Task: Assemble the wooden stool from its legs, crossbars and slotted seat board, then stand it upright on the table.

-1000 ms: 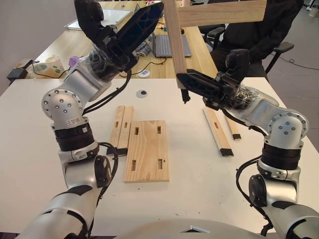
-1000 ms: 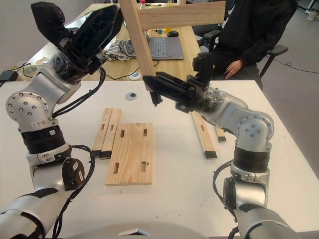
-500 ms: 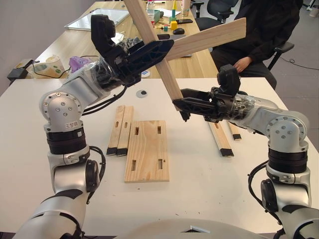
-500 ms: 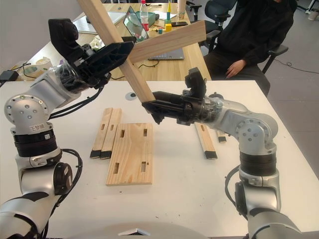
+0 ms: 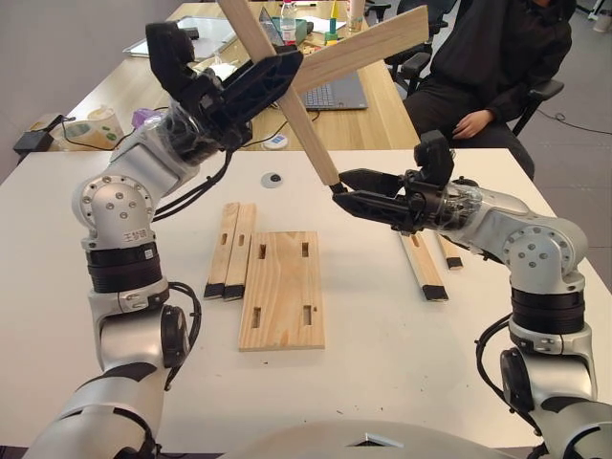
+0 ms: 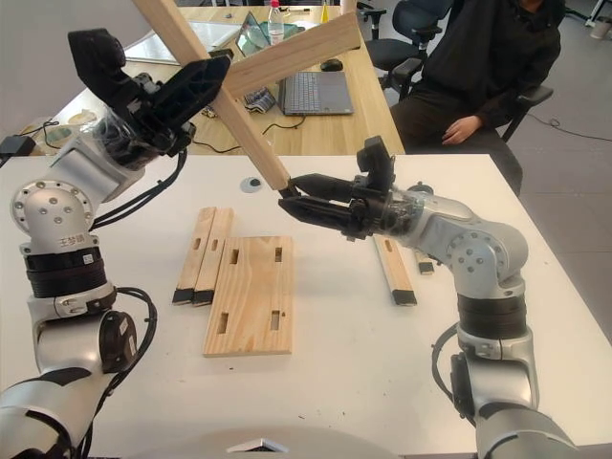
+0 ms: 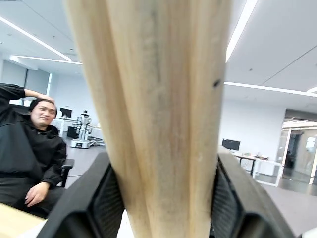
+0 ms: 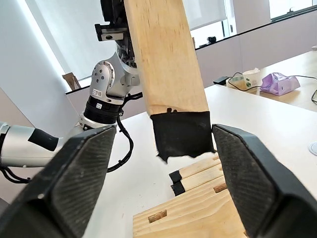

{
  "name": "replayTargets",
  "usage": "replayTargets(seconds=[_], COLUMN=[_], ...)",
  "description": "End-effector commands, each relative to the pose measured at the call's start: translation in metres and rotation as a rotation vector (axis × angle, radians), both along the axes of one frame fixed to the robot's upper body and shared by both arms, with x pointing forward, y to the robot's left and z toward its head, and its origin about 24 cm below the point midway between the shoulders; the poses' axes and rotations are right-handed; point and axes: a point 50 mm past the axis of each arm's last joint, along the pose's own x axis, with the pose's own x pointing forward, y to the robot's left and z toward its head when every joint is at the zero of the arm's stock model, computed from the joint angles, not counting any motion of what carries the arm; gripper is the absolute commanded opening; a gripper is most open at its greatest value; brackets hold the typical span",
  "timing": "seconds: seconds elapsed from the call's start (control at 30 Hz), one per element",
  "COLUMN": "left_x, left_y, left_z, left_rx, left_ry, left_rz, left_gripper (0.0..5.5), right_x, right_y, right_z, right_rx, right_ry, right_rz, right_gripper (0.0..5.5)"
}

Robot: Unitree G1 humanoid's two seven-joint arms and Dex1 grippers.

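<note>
End effector [image 5: 336,185] (right) newly loose around leg [image 5: 304,129]

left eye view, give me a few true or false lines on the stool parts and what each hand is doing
1. The seat board lies flat on the table. True.
2. The left hand holds the leg-and-crossbar piece above the table. True.
3. The right hand grips a loose leg lying on the table. False: it is open, either side of the raised piece's black-capped end.
4. Two wooden pieces rest on top of the seat board. False: they lie on the table beside it, on the robot's left.
</note>
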Motion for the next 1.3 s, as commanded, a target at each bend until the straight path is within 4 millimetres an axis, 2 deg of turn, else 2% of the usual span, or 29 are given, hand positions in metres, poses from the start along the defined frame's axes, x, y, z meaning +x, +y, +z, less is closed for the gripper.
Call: replayTargets(seconds=[0.03, 0.1, 0.2, 0.4, 0.5, 0.7, 0.83, 1.1, 1.3], left_x=[-0.016, -0.027, -0.042, -0.071, -0.081, -0.071, -0.071, -0.069, -0.070], left_y=[0.020, 0.031, 0.048, 0.060, 0.054, 0.048, 0.054, 0.069, 0.070], left_z=[-0.030, -0.045, -0.055, -0.092, -0.115, -0.139, -0.143, -0.139, -0.149], left_rx=[0.213, 0.339, 0.374, 0.355, 0.340, 0.357, 0.402, 0.388, 0.396], left_ry=[-0.021, -0.020, -0.028, 0.024, 0.032, -0.022, -0.015, 0.036, 0.043], left_rz=[0.031, 0.021, 0.022, -0.048, -0.104, -0.062, -0.077, -0.089, -0.070], left_gripper=[2.03, 2.03, 2.03, 2.03, 2.03, 2.03, 2.03, 2.03, 2.03], right_x=[-0.004, -0.009, -0.013, -0.009, 0.000, 0.011, 0.014, 0.013, 0.018], right_y=[-0.007, -0.009, -0.012, -0.033, -0.044, -0.053, -0.058, -0.059, -0.061], right_z=[-0.029, -0.053, -0.077, -0.101, -0.098, -0.092, -0.089, -0.092, -0.087], right_rx=[-0.187, -0.270, -0.350, -0.440, -0.437, -0.462, -0.473, -0.468, -0.478], right_ry=[-0.013, 0.005, 0.028, 0.066, 0.074, 0.078, 0.079, 0.088, 0.077], right_rz=[-0.029, -0.051, -0.060, -0.111, -0.145, -0.114, -0.104, -0.119, -0.113], right_gripper=[4.17, 4.17, 4.17, 4.17, 4.17, 4.17, 4.17, 4.17, 4.17])
